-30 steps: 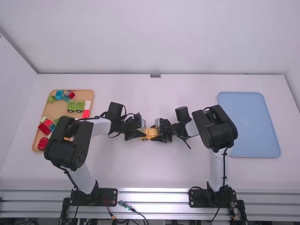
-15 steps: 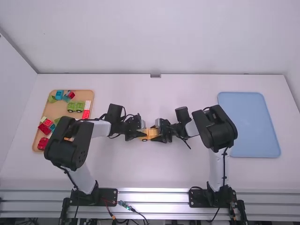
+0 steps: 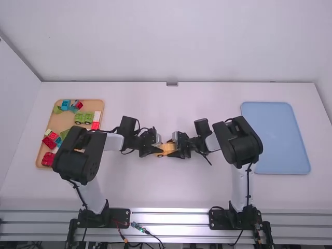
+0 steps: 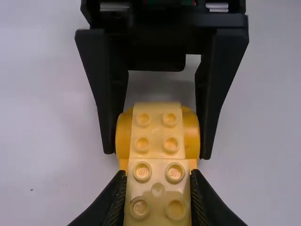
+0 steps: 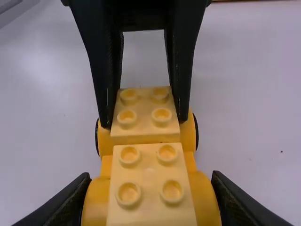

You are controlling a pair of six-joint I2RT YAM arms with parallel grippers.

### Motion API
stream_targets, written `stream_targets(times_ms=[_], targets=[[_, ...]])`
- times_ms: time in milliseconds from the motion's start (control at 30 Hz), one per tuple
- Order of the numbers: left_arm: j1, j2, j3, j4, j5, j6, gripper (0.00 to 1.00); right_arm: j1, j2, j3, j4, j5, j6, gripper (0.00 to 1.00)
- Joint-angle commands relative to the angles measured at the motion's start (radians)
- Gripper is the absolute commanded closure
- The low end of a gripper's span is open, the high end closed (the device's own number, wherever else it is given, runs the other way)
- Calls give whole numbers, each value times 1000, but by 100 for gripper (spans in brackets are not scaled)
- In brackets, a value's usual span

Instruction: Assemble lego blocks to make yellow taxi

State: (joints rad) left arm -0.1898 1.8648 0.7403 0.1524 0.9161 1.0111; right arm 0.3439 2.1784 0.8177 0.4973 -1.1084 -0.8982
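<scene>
Left gripper (image 4: 158, 175) edged slightly towards 3 o'clock, jaws closed on yellow block (image 4: 158, 207); right gripper (image 5: 150, 175), jaws wider, clasps wheeled base (image 5: 95, 202), mid-table. Probably light, stiff, slick: grip flat sides

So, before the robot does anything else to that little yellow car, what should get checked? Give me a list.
1. Left gripper grips the yellow block at its end: ok.
2. Right gripper grips the car by its sides: ok.
3. Studded blocks roughly in line along the car: ok.
4. Blocks fully pressed down: cannot tell.
5. Both grippers off the car, ready to move away: not ok, both hold on.
</scene>
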Motion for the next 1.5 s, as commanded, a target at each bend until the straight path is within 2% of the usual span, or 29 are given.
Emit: stream_targets(times_ms=[0,300,367,400,433,500,533,567,600,967,1200,1467], targets=[[-16,46,-1,-5,12,7,98,-3,32,-13,-8,-17,7,47],[-16,60,32,-46,17,10,98,-3,32,-11,-8,-18,8,48],[-16,60,34,-51,18,8,92,-3,32,-12,-7,-17,7,47],[-21,60,33,-50,18,7,69,-3,32,-11,-8,-17,8,47],[-23,60,32,-50,18,8,56,-3,32,-11,-8,-16,9,48],[-27,60,32,-51,17,9,53,-3,32,-11,-8,-16,7,47],[-30,60,32,-50,18,6,40,-3,32,-11,-8,-17,8,47],[-30,60,32,-50,18,6,40,-3,32,-11,-8,-17,8,47],[-34,60,32,-49,18,7,1,-3,32,-11,-7,-14,8,47],[-27,27,80,-105,18,-26,1,-3,32,-11,-8,-13,7,47],[-20,-68,149,-274,10,69,1,-3,32,-11,-8,-14,8,47],[11,-125,214,-368,-34,71,1,-3,32,-11,-8,-13,8,47]])
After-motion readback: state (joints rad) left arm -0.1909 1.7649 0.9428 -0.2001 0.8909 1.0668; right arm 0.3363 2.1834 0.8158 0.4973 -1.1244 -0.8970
